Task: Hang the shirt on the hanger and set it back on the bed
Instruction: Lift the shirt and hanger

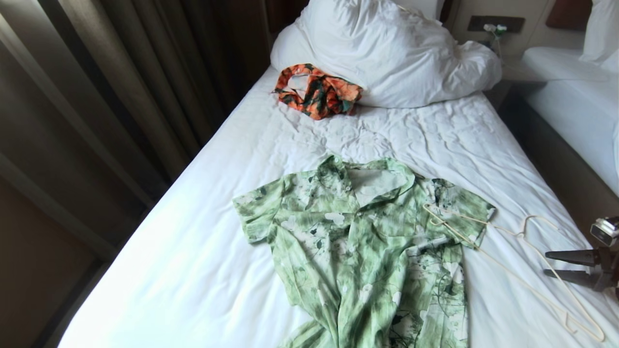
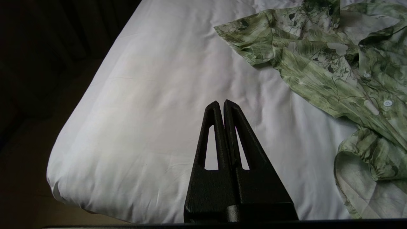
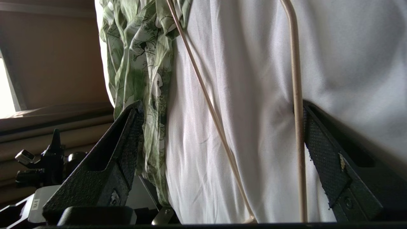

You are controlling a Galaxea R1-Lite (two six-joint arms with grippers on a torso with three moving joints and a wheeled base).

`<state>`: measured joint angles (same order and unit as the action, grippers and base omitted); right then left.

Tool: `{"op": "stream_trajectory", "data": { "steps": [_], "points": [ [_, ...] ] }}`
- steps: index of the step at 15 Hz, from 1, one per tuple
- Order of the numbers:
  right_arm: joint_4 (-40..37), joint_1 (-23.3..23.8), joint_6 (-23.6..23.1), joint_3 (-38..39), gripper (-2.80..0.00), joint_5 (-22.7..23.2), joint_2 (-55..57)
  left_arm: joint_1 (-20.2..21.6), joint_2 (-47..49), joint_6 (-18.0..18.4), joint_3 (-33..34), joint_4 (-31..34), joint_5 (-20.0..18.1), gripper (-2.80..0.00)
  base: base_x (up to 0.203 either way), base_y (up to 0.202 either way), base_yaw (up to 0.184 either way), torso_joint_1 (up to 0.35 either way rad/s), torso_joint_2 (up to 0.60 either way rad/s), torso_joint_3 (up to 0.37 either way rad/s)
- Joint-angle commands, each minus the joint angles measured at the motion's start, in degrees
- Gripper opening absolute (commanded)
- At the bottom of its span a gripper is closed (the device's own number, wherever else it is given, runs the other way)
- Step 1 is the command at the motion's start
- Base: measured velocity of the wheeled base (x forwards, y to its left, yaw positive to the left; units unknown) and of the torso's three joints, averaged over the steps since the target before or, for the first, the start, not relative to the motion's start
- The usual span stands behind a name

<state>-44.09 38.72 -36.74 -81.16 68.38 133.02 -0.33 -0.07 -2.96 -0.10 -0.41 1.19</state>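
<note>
The right claw [image 1: 549, 263] reaches in low from the right edge of the bed [image 1: 193, 270], its two dark fingers spread wide and holding nothing; in the right wrist view the hanger [image 3: 206, 101] runs straight through the gap, one thin cream wire slanting across the middle, the other lying right against the inner face of one finger [image 3: 327, 159], though whether it truly touches cannot be told; the opposite finger stands just beside the rumpled edge of the shirt [image 3: 143, 63], and white sheet fills the space between.

Seen from the head, the hanger [image 1: 508, 251] lies flat on the sheet directly ahead of and under the claw's tips; its far corner rests on the shirt's near sleeve, its hook curls just above the claw, its other corner lies below the claw toward the foot of the bed.

The shirt [image 1: 367, 251] is spread face up, collar toward the pillow [image 1: 387, 53], well beyond the claw's tips; an orange floral garment [image 1: 316, 92] sits far off against the pillow.

The left claw [image 2: 221, 102] is pressed shut and empty, hovering over bare sheet, with the shirt's sleeve [image 2: 251, 41] off to one side.
</note>
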Motion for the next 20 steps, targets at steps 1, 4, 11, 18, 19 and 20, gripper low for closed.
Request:
{"op": "stream_trajectory", "data": {
  "steps": [1,4,11,18,19,20],
  "points": [
    [-0.2,-0.6,0.0,0.2,0.0,0.3,-0.2,0.0,0.1,0.0,0.0,0.0,0.0,-2.8,0.0,0.0,0.0,0.0,0.0,0.0],
    [1.0,-0.9,1.1,0.5,0.0,0.2,-0.4,0.0,0.1,0.0,0.0,0.0,0.0,-2.8,0.0,0.0,0.0,0.0,0.0,0.0],
    [17.8,-5.5,5.2,9.3,0.0,0.2,-2.5,0.0,0.1,0.0,0.0,0.0,0.0,-2.8,0.0,0.0,0.0,0.0,0.0,0.0],
    [23.8,-6.5,8.0,11.3,0.0,0.2,-2.7,0.0,0.1,0.0,0.0,0.0,0.0,-2.8,0.0,0.0,0.0,0.0,0.0,0.0],
    [23.8,-6.6,8.0,11.3,-2.8,0.2,-2.7,0.0,0.1,0.0,0.0,0.0,0.0,-2.8,0.0,0.0,0.0,0.0,0.0,0.0],
    [23.8,-6.6,8.1,11.2,-2.8,0.2,-2.7,0.0,0.1,0.0,0.0,0.0,0.0,-2.8,0.0,0.0,0.0,0.0,0.0,0.0]
  ]
}}
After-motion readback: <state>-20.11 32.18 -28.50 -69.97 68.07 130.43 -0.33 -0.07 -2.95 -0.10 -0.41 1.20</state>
